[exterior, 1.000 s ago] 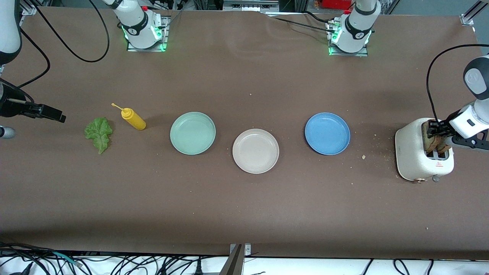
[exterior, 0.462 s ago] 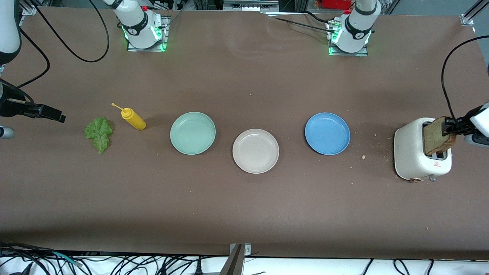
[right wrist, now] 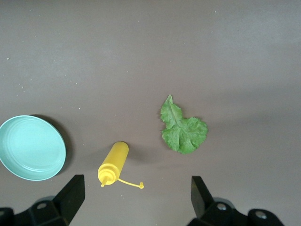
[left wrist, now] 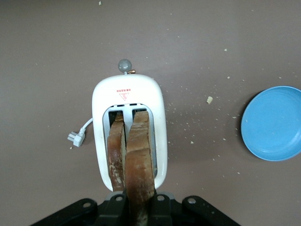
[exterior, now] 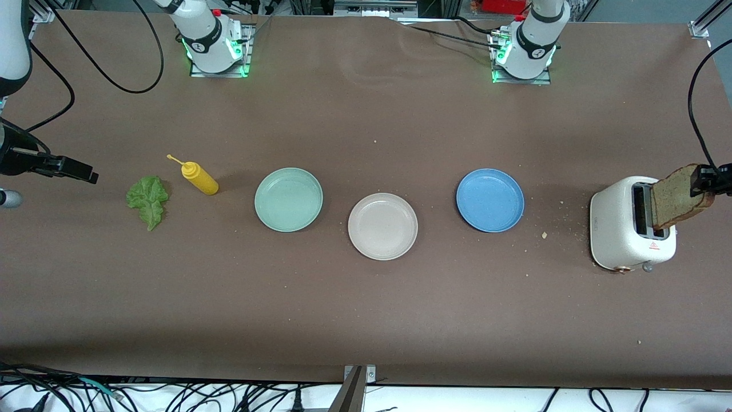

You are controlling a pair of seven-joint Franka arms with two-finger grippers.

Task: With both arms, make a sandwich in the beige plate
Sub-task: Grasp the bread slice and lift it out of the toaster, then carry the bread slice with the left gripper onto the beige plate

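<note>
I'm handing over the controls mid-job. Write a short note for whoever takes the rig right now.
Left pincer: shut on a bread slice, lifted above the toaster.
Right pincer: open, waiting above the table at its own end, near the lettuce and yellow bottle.
Second slice sits in the toaster slot.
Beige plate: nothing on it, between the green plate and blue plate.
Done: first slice pulled out.
Left: both slices and lettuce onto the beige plate.

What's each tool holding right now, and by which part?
Left tool: shut on a bread slice by its top edge, over the toaster. Right tool: open, holding nothing.
</note>
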